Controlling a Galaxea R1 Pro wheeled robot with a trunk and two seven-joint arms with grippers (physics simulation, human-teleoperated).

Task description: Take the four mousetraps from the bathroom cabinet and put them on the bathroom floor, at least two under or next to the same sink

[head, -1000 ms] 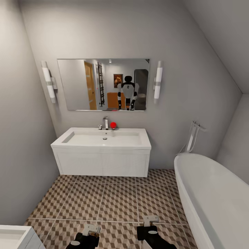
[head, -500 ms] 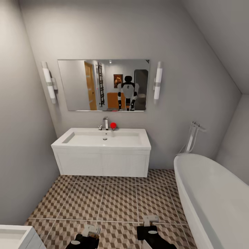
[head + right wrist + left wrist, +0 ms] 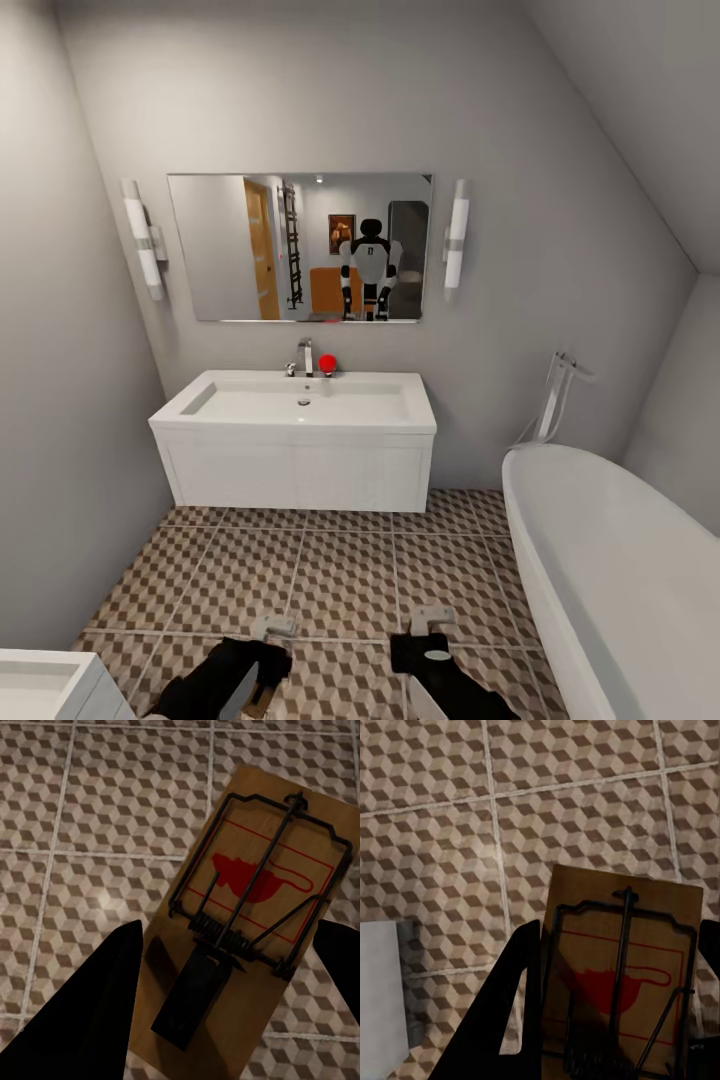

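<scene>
Both arms cut off at the near edge of the head view; left gripper [image 3: 272,628] tips barely poke past its black wrist, right gripper [image 3: 430,620] small and pale, jaw gap hard to read there. Wrist views settle it: left gripper [image 3: 615,937] clamps a trap [image 3: 622,975], board running off the frame edge; right gripper [image 3: 225,937] grips another trap [image 3: 259,915], dark fingers in shadow either side. Floor [image 3: 340,580] tiles under both. Cabinet seen only as an orange patch in the mirror [image 3: 300,245]. Vs 1 s ago: left arm has reached forward, wrist now covering more tile; right gripper slightly farther forward. Sink [image 3: 300,400] far, centre; tub [image 3: 620,560] right.
</scene>
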